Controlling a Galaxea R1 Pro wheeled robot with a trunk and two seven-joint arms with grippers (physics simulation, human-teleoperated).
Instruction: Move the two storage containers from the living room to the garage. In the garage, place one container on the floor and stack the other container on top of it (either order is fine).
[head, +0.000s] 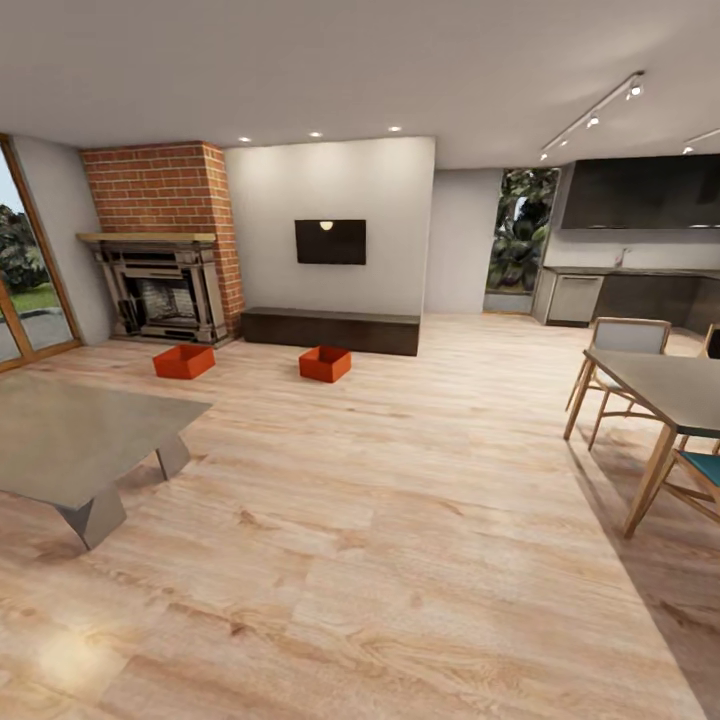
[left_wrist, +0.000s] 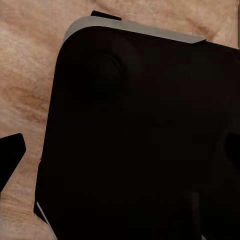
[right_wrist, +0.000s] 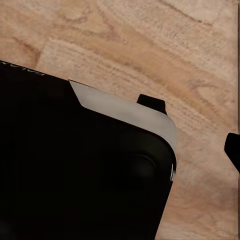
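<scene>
Two orange-red storage containers stand on the living room's light wood-plank floor, far ahead in the head view. One container (head: 184, 361) is in front of the brick fireplace (head: 165, 285). The other container (head: 325, 363) is in front of the long dark cabinet (head: 331, 330). Both are upright and look empty. In the left wrist view my left gripper (left_wrist: 120, 150) hangs open over my black base (left_wrist: 140, 130), with one fingertip (left_wrist: 10, 155) showing against the wood floor. My right gripper (right_wrist: 120, 150) is likewise open above the base, its one visible fingertip (right_wrist: 232, 147) over the planks. Nothing is held.
A low grey table (head: 70, 440) stands near left. A dining table (head: 665, 385) with chairs (head: 620, 345) is at right. Glass doors (head: 25, 290) are at far left and a kitchen counter (head: 630, 295) at far right. Open plank floor (head: 400, 500) stretches between me and the containers.
</scene>
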